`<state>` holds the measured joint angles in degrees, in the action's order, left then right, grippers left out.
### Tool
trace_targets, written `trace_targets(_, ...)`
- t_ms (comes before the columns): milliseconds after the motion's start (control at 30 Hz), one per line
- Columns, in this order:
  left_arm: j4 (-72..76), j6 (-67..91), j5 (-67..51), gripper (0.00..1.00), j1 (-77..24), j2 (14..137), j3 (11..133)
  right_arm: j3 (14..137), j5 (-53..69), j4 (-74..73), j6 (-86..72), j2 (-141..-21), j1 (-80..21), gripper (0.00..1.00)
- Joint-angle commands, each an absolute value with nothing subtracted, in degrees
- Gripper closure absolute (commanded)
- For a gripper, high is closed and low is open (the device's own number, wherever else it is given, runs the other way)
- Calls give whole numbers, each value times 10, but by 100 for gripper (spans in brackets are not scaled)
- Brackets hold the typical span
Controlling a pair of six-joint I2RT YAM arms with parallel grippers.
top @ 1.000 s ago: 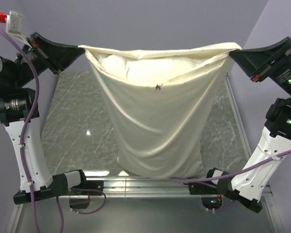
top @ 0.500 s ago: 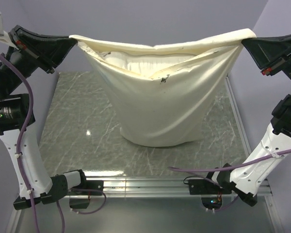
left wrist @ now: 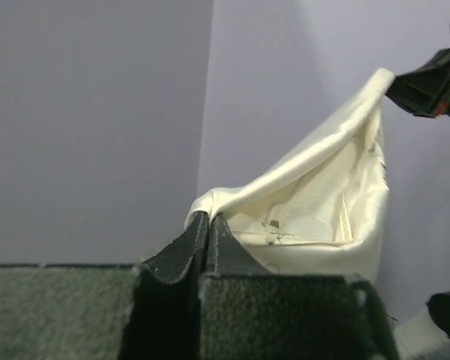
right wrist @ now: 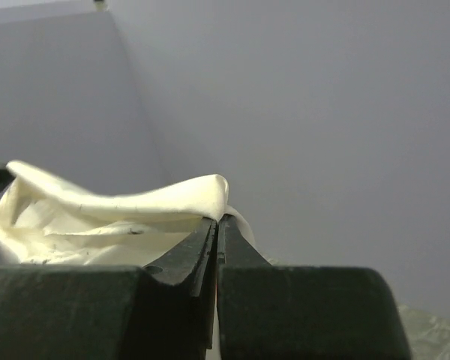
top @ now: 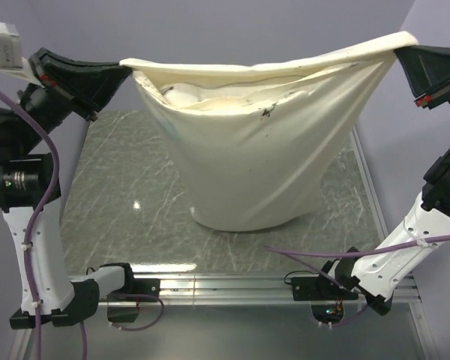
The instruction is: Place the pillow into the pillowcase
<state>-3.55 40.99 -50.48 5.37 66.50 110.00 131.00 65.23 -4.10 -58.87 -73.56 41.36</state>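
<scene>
- My left hand [top: 124, 70] is pinched tight on the left corner of the mouth of the pillowcase [top: 262, 165]. From my left wrist, the two fingers [left wrist: 199, 232] meet with only a fold of cream cloth nipped between their tips.
- My right hand [top: 402, 54] is clamped the same way on the opposite corner of the mouth. In my right wrist view the cloth bunches over the fingertips.
- Between my two hands the open edge of the pillowcase is stretched into a long, slightly sagging line, held well above the desk [top: 112, 187].
- The right corner sits higher in the overhead picture than the left one.
- The rest of the pillowcase hangs from that edge as a full, rounded sack, with slanting creases running down from the corners.
- The pillow [top: 186, 96] is inside the pillowcase. A strip of brighter white, plump fabric shows just below the rim near the left corner, and the cream cloth hides the rest.
- A small dark speck [top: 268, 112] marks the near face of the pillowcase, just under the rim and about mid-width.
- The sack's rounded bottom is low over the middle of the marbled desk. From above I cannot tell whether it rests on the surface or hangs just clear of it.
- Both my arms reach up from their bases at the near edge of the desk, one on either side of the sack.
</scene>
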Motion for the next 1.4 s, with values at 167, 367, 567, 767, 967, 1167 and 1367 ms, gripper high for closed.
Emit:
trace_targets(167,-99,368,-420,100,-52,719,1156,1346,436,-9,-565,-759,400,100)
trace_targets(367,-243,291,-252,100,-52,732,1094,1219,322,-112,-322,-734,186,100)
trace_targets(567,-280,188,-132,100,-15,687,935,1032,216,-120,-175,-733,30,100)
trace_targets(767,-315,135,-131,100,83,658,851,1066,178,-186,-99,-807,-47,83)
trace_targets(967,-380,60,-142,100,92,654,760,1199,153,-314,-31,-857,-60,4)
trace_targets(1167,-459,-36,-225,100,-30,672,649,1134,165,-348,61,-799,-69,2)
trace_targets(1367,-425,-4,-281,100,-266,707,616,1064,156,-403,98,-780,-108,4)
